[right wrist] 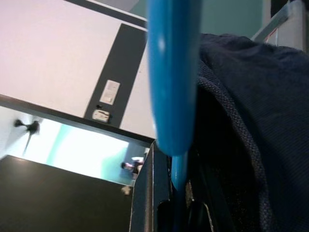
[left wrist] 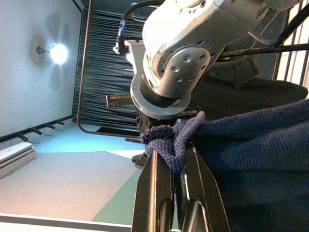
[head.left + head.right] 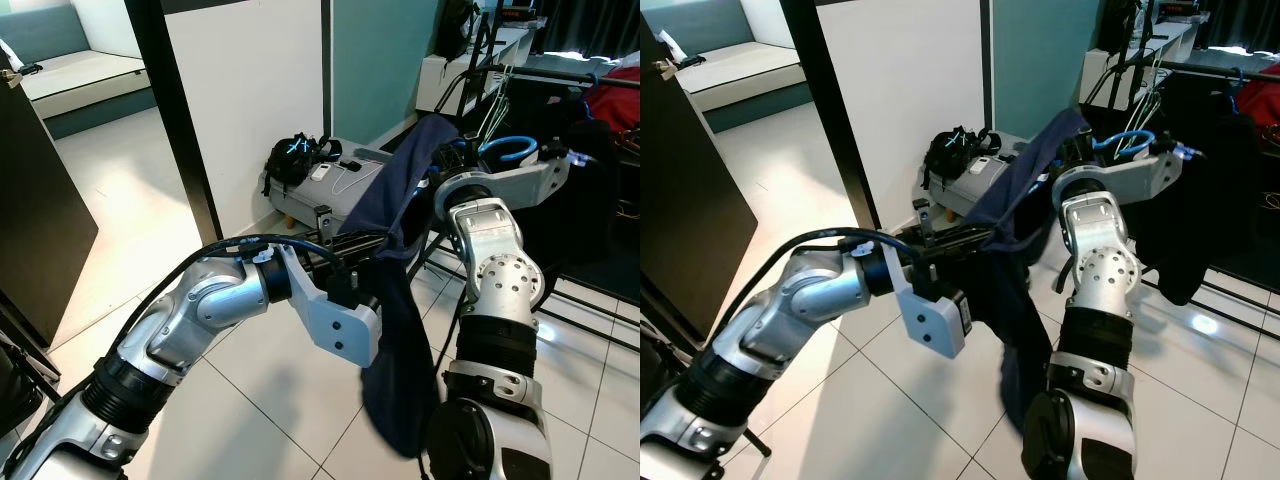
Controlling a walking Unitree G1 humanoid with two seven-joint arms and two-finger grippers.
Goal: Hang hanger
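Note:
A blue plastic hanger [image 3: 505, 150] carries a dark navy garment [image 3: 400, 330] that hangs down between my two arms. In the right wrist view the blue hanger [image 1: 174, 96] runs between the black fingers, and my right gripper [image 1: 176, 198] is shut on it. That gripper [image 3: 455, 152] is raised at chest height, near the clothes rack [image 3: 560, 68] at the upper right. My left gripper [image 2: 175, 153] is shut on a bunched fold of the navy garment [image 2: 171, 137]. In the eye views it [image 3: 372, 242] reaches in from the left at the garment's side edge.
Dark clothes [image 3: 590, 200] and wire hangers [image 3: 497, 100] hang on the rack, with a red item [image 3: 615, 90] behind. A black bag [image 3: 295, 160] sits on a grey bench by the white partition with its black edge [image 3: 180, 130]. A dark door [image 3: 40, 230] stands at left.

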